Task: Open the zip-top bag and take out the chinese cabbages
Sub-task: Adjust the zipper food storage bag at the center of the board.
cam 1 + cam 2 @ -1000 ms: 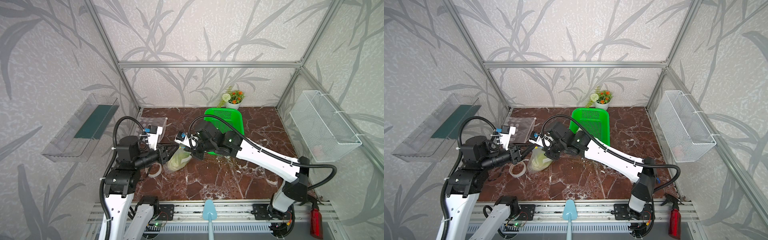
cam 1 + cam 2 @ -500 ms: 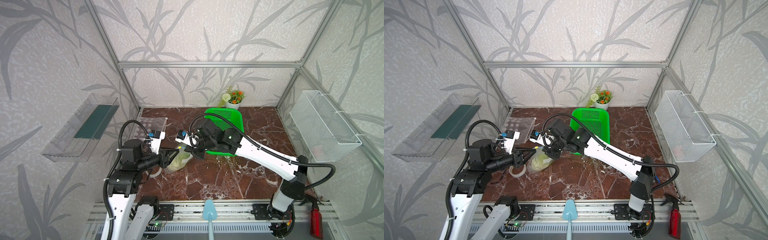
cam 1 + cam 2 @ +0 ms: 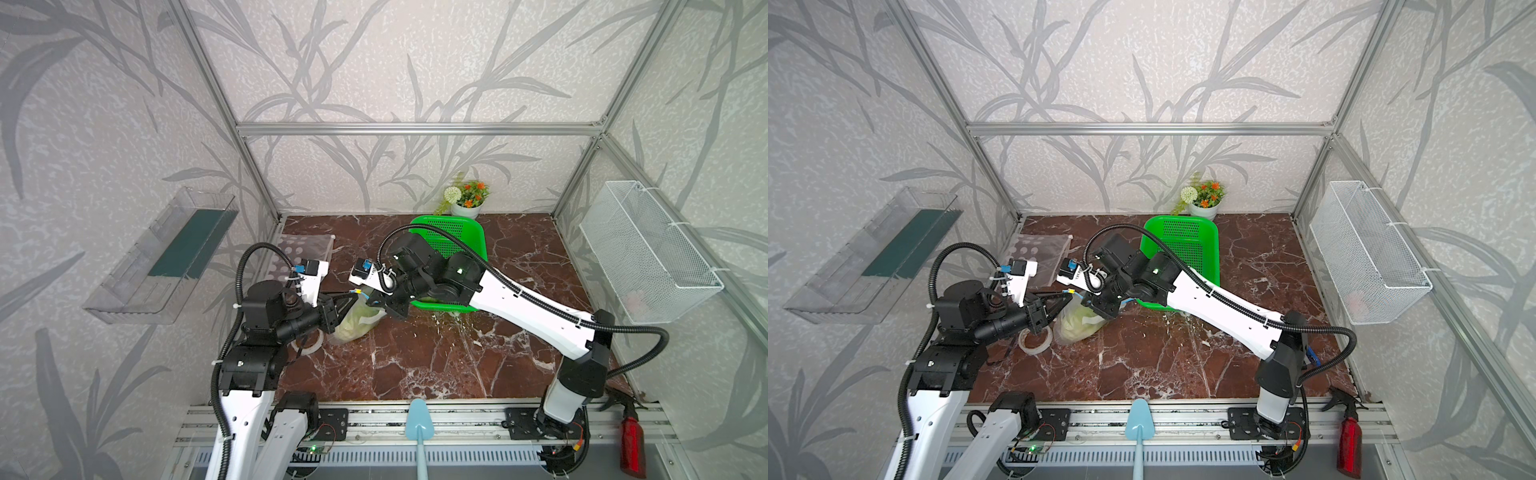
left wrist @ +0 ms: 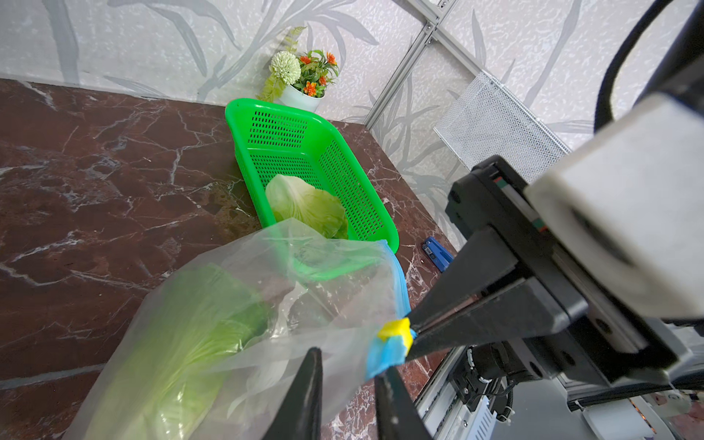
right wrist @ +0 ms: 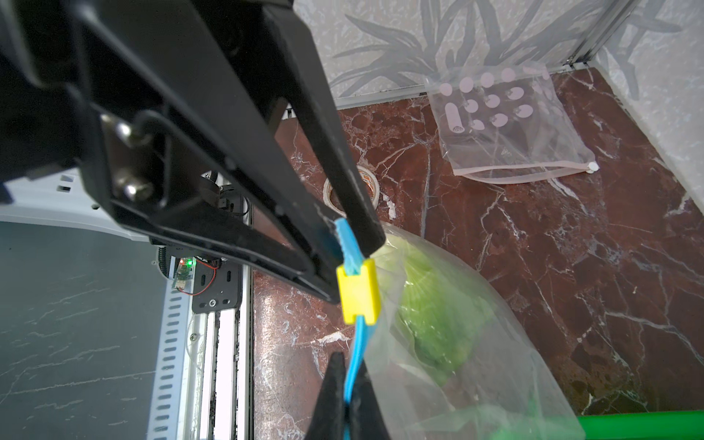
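The right hand point(image 5: 349, 381) pinched the blue strip point(image 5: 353, 354) of the zip-top bag point(image 5: 495, 362), one chinese cabbage point(image 5: 430, 304) inside just below. The left hand point(image 5: 344, 244) straddled the strip's end, grip unclear.

The left arm point(image 3: 249, 361) stands with its elbow bent and its wrist reaching level inward, while the right arm point(image 3: 519, 303) stretches long and low to meet it tip to tip. The right end effector point(image 5: 348, 377) is pinched tight on the zip-top bag's point(image 3: 357, 320) blue strip. The left end effector's point(image 4: 348, 365) jaws stand narrowly apart astride the same strip, grip unclear.
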Robot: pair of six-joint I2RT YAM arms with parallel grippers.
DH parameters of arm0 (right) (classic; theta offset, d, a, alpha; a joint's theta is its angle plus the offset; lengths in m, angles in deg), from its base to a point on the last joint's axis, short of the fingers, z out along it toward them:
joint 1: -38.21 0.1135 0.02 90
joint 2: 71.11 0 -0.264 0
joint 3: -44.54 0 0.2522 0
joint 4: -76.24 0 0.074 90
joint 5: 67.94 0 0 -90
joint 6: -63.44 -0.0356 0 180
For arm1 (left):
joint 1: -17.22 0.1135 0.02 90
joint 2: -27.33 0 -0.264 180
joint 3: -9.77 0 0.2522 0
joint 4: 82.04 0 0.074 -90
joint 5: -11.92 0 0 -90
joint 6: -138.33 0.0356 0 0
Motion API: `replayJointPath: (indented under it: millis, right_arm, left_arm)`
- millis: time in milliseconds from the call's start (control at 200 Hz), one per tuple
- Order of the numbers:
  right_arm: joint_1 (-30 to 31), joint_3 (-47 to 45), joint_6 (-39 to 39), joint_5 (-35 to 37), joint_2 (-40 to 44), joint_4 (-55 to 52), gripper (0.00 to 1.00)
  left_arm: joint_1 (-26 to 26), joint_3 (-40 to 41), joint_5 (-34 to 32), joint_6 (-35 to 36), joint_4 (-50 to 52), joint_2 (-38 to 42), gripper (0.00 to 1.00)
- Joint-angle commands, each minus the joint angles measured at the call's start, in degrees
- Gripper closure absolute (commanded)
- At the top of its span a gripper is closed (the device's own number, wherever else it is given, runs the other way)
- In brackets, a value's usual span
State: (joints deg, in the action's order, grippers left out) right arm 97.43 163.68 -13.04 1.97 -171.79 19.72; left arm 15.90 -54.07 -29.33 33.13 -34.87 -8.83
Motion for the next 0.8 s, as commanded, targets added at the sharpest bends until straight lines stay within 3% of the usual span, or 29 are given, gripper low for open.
replayJointPath:
  millis: [0, 100, 265, 395, 440, 555, 635, 795]
  right_arm:
    - [-0.11, 2.08, -0.43, -2.62, -0.65, -1.24, 1.0]
    - [-0.1, 2.34, -0.68, -3.72, -0.74, -1.33, 1.0]
    - [-0.08, 2.37, -1.04, -4.51, -0.83, -1.36, 1.0]
    - [-2.18, 2.24, -1.62, -4.78, -0.73, -1.14, 0.99]
    - [-2.51, 2.16, -1.75, -4.71, -0.61, -1.15, 0.77]
    - [-3.94, 1.18, -2.47, -5.05, 0.68, 0.0, 0.32]
    - [-5.4, -0.05, -3.21, -6.99, 2.11, 2.03, 0.18]
    - [-7.07, -0.75, -2.68, -11.27, 4.23, 6.0, 0.12]
  left_arm:
    - [-0.03, 0.73, 1.71, -0.2, -2.63, 0.7, 0.82]
    - [-0.08, 1.42, 1.47, -0.26, -2.65, 1.14, 0.84]
    - [-0.14, 1.93, 1.7, -2.11, -5.09, 1.36, 1.0]
    - [-0.11, 1.93, 1.35, -2.97, -6.01, 1.71, 1.0]
    - [-0.1, 1.96, 1.2, -3.4, -6.37, 1.91, 1.0]
    - [-0.1, 1.95, 1.47, -3.87, -7.12, 2.16, 1.0]
    - [-0.1, 2.05, 1.8, -3.87, -7.13, 2.1, 1.0]
    - [-0.23, 1.8, 3.98, -3.54, -7.19, 1.32, 1.0]
